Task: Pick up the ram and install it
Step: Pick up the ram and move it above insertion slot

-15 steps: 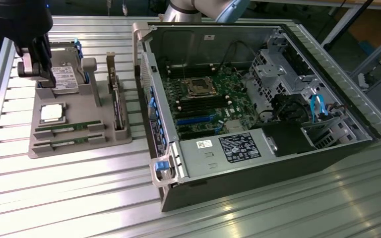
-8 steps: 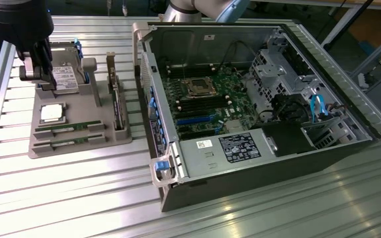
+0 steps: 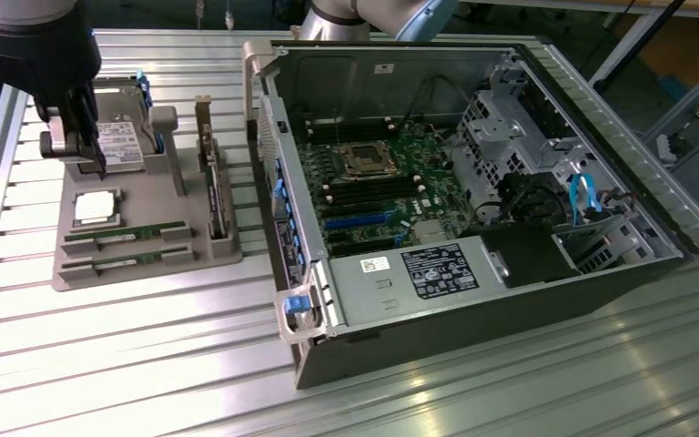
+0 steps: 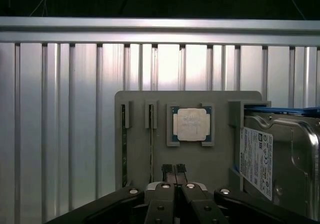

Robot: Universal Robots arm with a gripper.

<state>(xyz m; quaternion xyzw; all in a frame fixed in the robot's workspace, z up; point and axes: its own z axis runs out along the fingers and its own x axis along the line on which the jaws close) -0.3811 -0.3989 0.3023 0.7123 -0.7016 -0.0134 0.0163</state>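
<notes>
Toward the exterior view's left, in the upper part of the frame, the dark arm hangs its claw (image 3: 92, 159) over the grey parts tray (image 3: 156, 208), right in front of the upright hard drive (image 3: 119, 141). From there the fingers are hard to read. The wrist view settles it: the claw (image 4: 174, 170) has its two fingertips pressed together with nothing between them.

The ram lies untouched in the tray as two sticks. The exterior view shows their green faces: the inner ram stick (image 3: 125, 234) just below the CPU (image 3: 95, 208), and the outer ram stick (image 3: 125, 261) beside it, near the tray's edge. The wrist view sees them edge-on as thin dark strips, with the inner ram stick (image 4: 151, 149) closest to the CPU (image 4: 191, 125) and the outer ram stick (image 4: 124, 149) one slot further off. The closed fingertips sit just beside the inner stick's end, above the tray (image 4: 200, 164), with the hard drive (image 4: 270, 159) alongside.

The exterior view also takes in an upright expansion card (image 3: 214, 196) and, toward its right, the open computer case (image 3: 447, 364) with its motherboard (image 3: 374, 182), all on the slatted aluminium table (image 3: 143, 346).
</notes>
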